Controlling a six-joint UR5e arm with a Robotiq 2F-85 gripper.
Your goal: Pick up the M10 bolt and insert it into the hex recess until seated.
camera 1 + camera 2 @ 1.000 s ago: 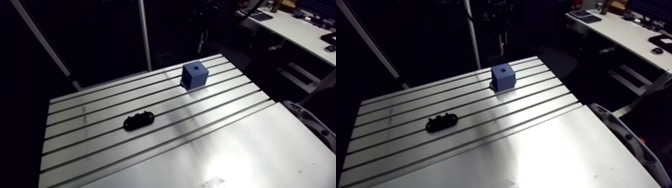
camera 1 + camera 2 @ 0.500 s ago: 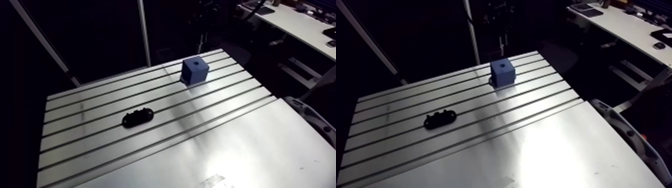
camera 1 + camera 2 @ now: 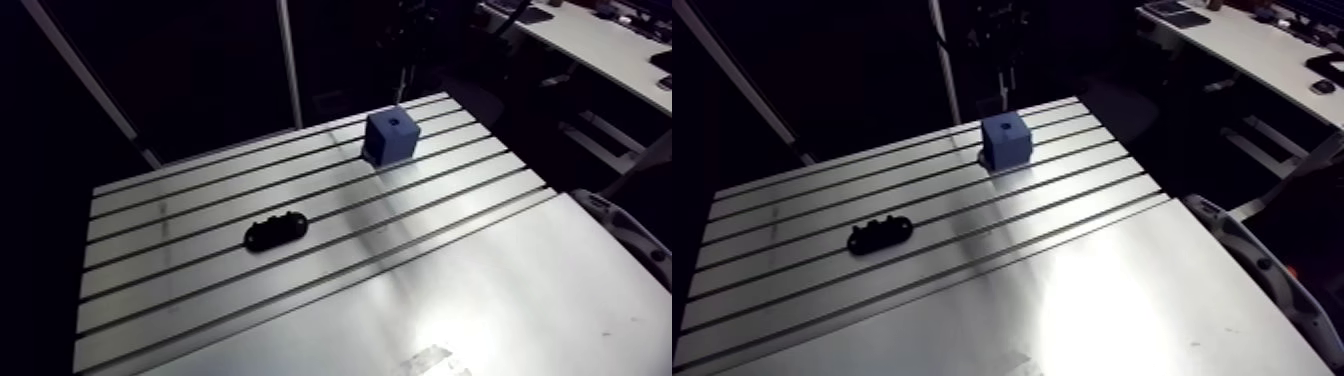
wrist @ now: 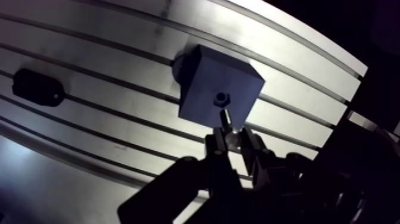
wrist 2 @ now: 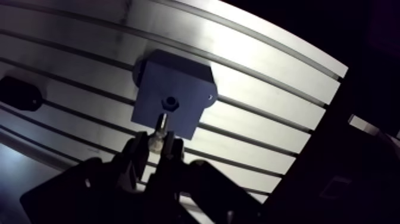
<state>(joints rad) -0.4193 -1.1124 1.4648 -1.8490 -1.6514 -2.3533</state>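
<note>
A blue block (image 3: pixel 392 134) stands near the far edge of the slotted table (image 3: pixel 470 290), with a small hex recess (image 5: pixel 171 102) in its top face. In the wrist view my gripper (image 5: pixel 156 143) hovers above the block, shut on a metal bolt (image 5: pixel 161 126). The bolt's shank points toward the recess, and its tip shows just short of the hole. I cannot tell how high the tip is above the block. The arm view shows the gripper, dark, above the block.
A black oblong fixture (image 3: pixel 275 231) lies on the table's slots, well away from the block toward the left. Bare smooth plate (image 3: pixel 1092 300) fills the near side. The table's far edge runs close behind the block.
The arm view has shifted a little, so the camera moved. The block and the black fixture keep their places on the table.
</note>
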